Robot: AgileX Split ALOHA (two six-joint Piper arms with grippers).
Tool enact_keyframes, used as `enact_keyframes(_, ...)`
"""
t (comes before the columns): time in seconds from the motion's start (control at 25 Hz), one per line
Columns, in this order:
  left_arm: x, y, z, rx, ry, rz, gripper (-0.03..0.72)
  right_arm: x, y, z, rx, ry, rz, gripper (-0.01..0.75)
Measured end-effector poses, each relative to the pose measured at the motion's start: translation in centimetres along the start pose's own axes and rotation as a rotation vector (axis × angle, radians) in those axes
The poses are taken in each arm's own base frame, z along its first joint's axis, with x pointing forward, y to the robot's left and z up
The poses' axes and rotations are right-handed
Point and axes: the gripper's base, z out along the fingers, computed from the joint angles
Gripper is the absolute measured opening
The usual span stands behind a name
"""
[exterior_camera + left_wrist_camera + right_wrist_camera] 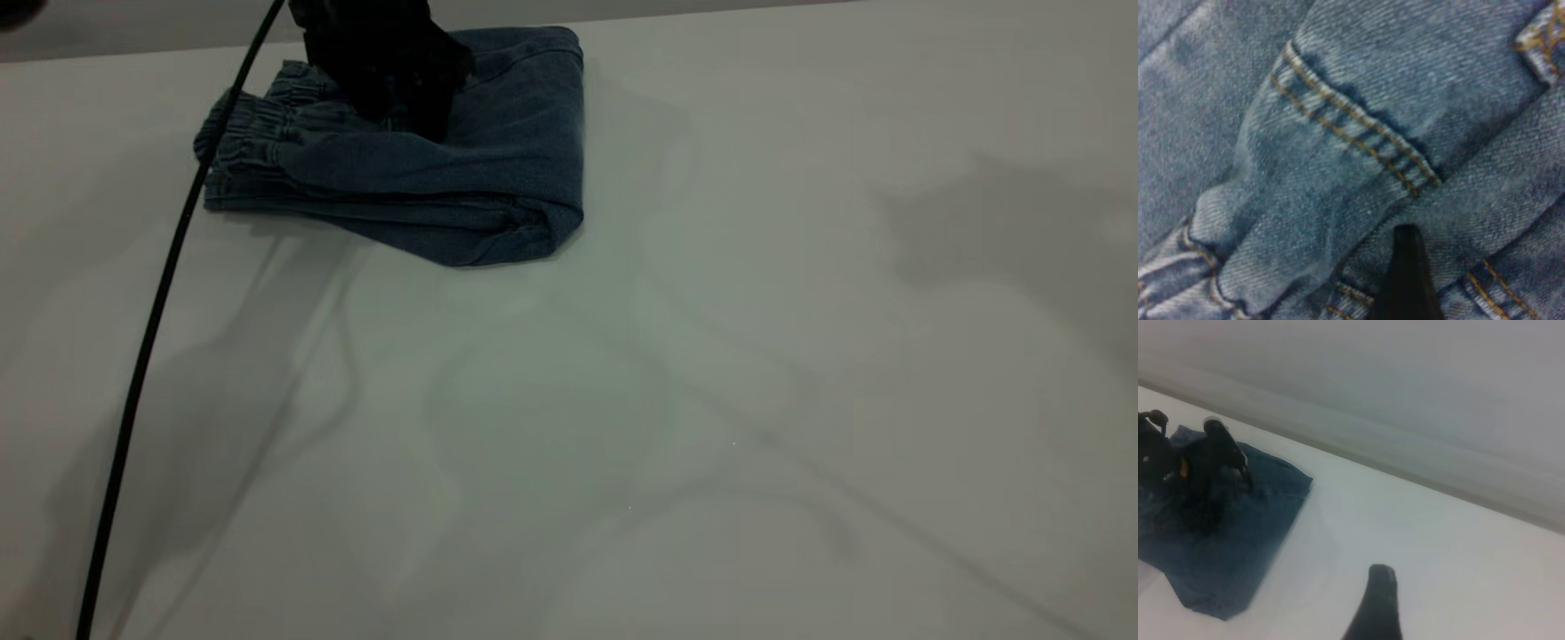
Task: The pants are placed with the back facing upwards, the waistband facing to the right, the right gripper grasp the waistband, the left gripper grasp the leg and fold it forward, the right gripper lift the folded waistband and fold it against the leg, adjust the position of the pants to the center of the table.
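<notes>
The pants (462, 178) lie folded at the upper left of the frame, long axis left-right, waistband (244, 133) leftward; the left gripper (404, 107) presses on them, jaws open; the right gripper (1378, 600) sits well apart, likewise open.

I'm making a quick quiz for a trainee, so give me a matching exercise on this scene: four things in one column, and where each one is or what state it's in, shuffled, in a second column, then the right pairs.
Things:
1. the pants
2. the waistband
3. the left gripper
4. the right gripper

Places or states:
A. down on top of the denim bundle
B. off the denim, over bare table
C. folded into a compact bundle near the table's far edge
D. ruched end of the bundle, at the exterior view's left

Pairs: 1-C, 2-D, 3-A, 4-B
</notes>
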Motion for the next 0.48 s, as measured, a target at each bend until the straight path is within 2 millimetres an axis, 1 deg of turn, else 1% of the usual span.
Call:
enact_keyframes(0.08, 0.0, 0.0, 0.2, 0.006, 0.002, -0.008, 0.517, 0.0, 0.0, 0.0, 0.0, 0.0, 0.0, 0.584)
enact_keyframes(0.28, 0.0, -0.5, 0.3, 0.065, -0.006, -0.096, 0.517, 0.0, 0.0, 0.0, 0.0, 0.0, 0.0, 0.584)
enact_keyframes(0.4, -0.1, -1.1, 0.3, 0.126, -0.011, -0.153, 0.517, 0.0, 0.0, 0.0, 0.0, 0.0, 0.0, 0.584)
enact_keyframes(0.48, -0.4, -2.1, 0.2, 0.173, -0.015, -0.163, 0.519, 0.0, 0.0, 0.0, 0.0, 0.0, 0.0, 0.584)
